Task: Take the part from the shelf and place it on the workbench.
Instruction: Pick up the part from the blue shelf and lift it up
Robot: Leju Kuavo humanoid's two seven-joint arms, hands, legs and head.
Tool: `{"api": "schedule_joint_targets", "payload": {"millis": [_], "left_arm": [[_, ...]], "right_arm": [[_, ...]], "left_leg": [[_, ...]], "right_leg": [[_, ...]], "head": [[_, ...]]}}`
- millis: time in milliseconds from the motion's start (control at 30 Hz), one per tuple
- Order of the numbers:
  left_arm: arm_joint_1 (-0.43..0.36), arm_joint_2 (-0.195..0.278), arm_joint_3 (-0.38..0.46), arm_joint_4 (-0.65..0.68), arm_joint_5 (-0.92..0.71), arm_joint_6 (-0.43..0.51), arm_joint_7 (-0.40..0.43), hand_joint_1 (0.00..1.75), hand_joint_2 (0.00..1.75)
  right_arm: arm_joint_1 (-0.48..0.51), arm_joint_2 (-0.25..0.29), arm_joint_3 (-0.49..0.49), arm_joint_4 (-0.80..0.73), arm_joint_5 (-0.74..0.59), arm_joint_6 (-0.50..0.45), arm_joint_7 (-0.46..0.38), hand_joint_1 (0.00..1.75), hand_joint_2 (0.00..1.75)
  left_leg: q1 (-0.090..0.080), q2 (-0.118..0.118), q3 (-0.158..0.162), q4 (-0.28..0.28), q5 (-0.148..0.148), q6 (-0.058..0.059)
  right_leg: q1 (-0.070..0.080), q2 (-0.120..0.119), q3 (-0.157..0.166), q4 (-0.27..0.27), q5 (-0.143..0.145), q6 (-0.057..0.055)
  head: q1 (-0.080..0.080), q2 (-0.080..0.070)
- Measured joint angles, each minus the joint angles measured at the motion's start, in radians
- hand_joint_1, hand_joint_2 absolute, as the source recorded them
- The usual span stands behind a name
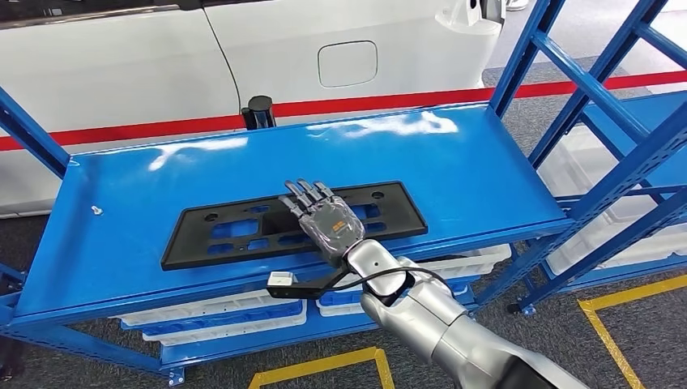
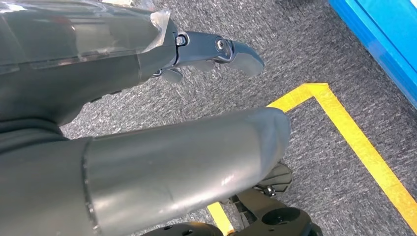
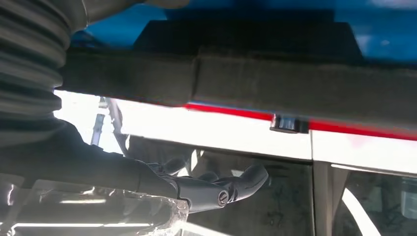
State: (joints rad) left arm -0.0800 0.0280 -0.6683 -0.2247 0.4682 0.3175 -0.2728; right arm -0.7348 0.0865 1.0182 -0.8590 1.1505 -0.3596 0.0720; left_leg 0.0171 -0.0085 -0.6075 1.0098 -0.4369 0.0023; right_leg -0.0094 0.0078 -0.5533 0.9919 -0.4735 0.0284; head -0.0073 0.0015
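Here we see our left hand (image 2: 216,51) hanging over grey carpet (image 2: 314,64) beside a yellow floor line (image 2: 364,147), fingers apart and holding nothing. On the blue shelf (image 1: 121,211) the flat black part (image 1: 219,235) lies lengthwise near the front edge, running from 9 to 3 o'clock. Our right hand (image 1: 324,217) rests over its middle, reaching in from 5 o'clock, fingers stretched flat toward 12 and touching the part without closing on it. At 12 o'clock beyond the shelf we see a white car body (image 1: 324,49) and a red stripe (image 1: 381,101).
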Motion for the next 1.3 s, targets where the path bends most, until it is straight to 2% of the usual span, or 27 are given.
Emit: {"api": "schedule_joint_targets", "payload": {"millis": [67, 233, 433, 900, 1033, 1233, 1300], "left_arm": [[0.000, 0.000, 0.000, 0.000, 0.001, 0.002, 0.001, 0.00, 0.00], [-0.003, 0.000, 0.000, 0.000, 0.001, 0.005, 0.004, 0.00, 0.00], [-0.006, 0.000, 0.000, 0.000, 0.000, 0.006, 0.006, 0.00, 0.00], [-0.008, 0.000, 0.000, 0.000, 0.002, 0.007, 0.006, 0.00, 0.00], [-0.008, 0.000, -0.001, 0.000, 0.001, 0.003, 0.005, 0.00, 1.75], [-0.010, 0.000, -0.008, 0.000, -0.013, -0.027, 0.053, 0.00, 1.75], [-0.011, 0.000, -0.011, 0.000, -0.017, -0.028, 0.073, 0.00, 1.75]], "right_arm": [[-0.008, 0.007, 0.003, 0.033, 0.043, -0.015, 0.032, 1.36, 1.75], [-0.019, 0.012, 0.007, 0.108, 0.109, -0.046, 0.084, 1.46, 1.75], [-0.022, 0.012, 0.002, 0.154, 0.121, -0.053, 0.094, 1.66, 1.75], [-0.022, 0.012, -0.038, 0.166, 0.111, -0.058, 0.084, 1.75, 1.75], [-0.013, 0.011, -0.064, 0.156, 0.072, -0.074, 0.060, 1.75, 1.75], [0.012, -0.004, -0.127, 0.071, -0.009, -0.112, 0.011, 1.75, 1.75], [0.025, -0.014, -0.157, 0.013, -0.076, -0.139, -0.024, 1.75, 1.75]], "left_leg": [[0.000, 0.000, 0.000, 0.000, 0.000, 0.000], [0.000, 0.000, 0.000, 0.000, 0.000, 0.000], [0.000, 0.000, 0.000, 0.000, 0.000, 0.000], [0.000, 0.000, 0.000, 0.000, 0.000, 0.000], [0.000, 0.000, 0.000, 0.000, 0.000, 0.000], [0.000, 0.000, 0.000, 0.000, 0.000, 0.000], [0.000, 0.000, 0.000, 0.000, 0.000, 0.000]], "right_leg": [[0.000, 0.000, 0.000, 0.000, 0.000, 0.000], [0.000, 0.000, 0.000, 0.000, 0.000, 0.000], [0.000, 0.000, 0.000, 0.000, 0.000, 0.000], [0.000, 0.000, 0.000, 0.000, 0.000, 0.000], [0.000, 0.000, 0.000, 0.000, 0.000, 0.000], [0.000, 0.000, 0.000, 0.000, 0.000, 0.000], [0.000, 0.000, 0.000, 0.000, 0.000, 0.000]], "head": [[0.000, 0.000], [0.000, 0.000], [0.000, 0.000], [0.000, 0.000], [0.000, 0.000], [0.000, 0.000], [0.000, 0.000]]}}
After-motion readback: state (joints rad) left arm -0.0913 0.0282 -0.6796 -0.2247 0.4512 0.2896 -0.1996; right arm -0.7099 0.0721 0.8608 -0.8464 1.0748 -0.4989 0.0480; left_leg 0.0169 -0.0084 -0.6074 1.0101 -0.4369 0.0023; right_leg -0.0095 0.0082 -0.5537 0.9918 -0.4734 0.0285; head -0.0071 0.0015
